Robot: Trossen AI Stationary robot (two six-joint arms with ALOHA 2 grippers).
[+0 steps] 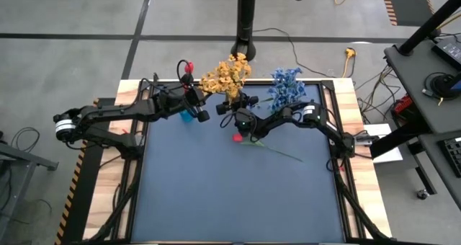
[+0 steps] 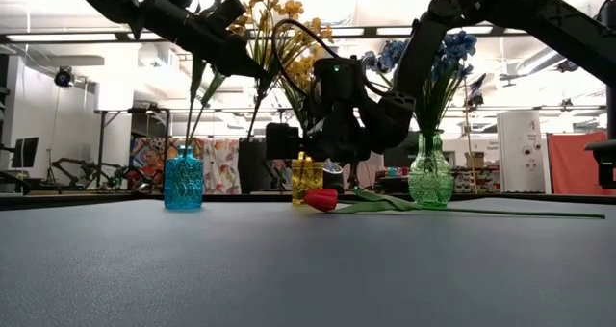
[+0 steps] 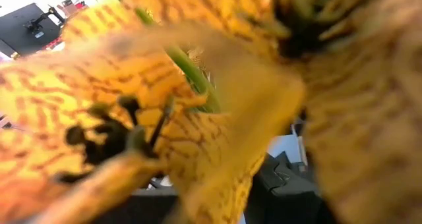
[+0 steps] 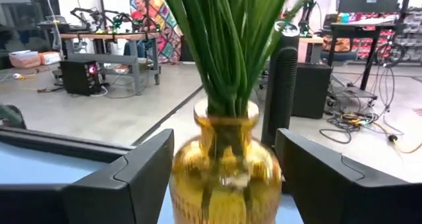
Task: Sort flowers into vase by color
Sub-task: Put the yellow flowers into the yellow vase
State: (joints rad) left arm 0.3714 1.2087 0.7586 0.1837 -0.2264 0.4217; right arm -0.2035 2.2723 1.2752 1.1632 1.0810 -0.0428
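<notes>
No writing was readable anywhere. Your red flower (image 2: 323, 199) lay on the tabletop (image 1: 230, 194) near its far edge, green stem trailing toward the right edge. Your right gripper (image 4: 224, 178) had fingers spread wide, empty, around the yellow vase (image 4: 221, 171). The left gripper (image 1: 198, 107) hung by the blue vase (image 2: 183, 179); I couldn't tell its fingers.

Matt dark blue mat (image 1: 230, 194) over the table, smooth. Pale bare wood (image 1: 358, 115) along both side edges. Glossy, ribbed glass on all three vases: blue vase (image 2: 183, 179) far left, amber vase (image 4: 221, 171) in the middle, green vase (image 2: 429, 181) far right. Yellow petals (image 3: 198, 118) cloth-like, finely veined. Red tulip (image 2: 322, 199) lying on the mat, smooth, slightly shiny. Right gripper fingers (image 4: 125, 184) matt black plastic.
</notes>
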